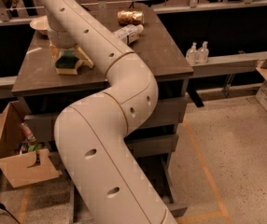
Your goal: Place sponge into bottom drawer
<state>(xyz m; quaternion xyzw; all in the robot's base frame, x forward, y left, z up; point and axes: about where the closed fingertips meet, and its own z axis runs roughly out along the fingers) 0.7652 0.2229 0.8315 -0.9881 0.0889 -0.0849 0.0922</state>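
The sponge (68,62), dark green on pale yellow foam, lies on the left part of the dark cabinet top (161,55). My gripper (69,55) is down at the sponge, around its top, at the end of my white arm (124,78), which reaches in from the lower middle. The grey drawer fronts (164,112) show right of my arm. The bottom drawer (175,209) is a low tray near the floor, mostly hidden behind my arm.
A pale bowl (40,24), a gold crumpled can (130,17) and a plastic bottle (129,32) lie at the back of the top. Two small clear bottles (197,53) stand on a ledge to the right. An open cardboard box (17,157) sits on the floor at the left.
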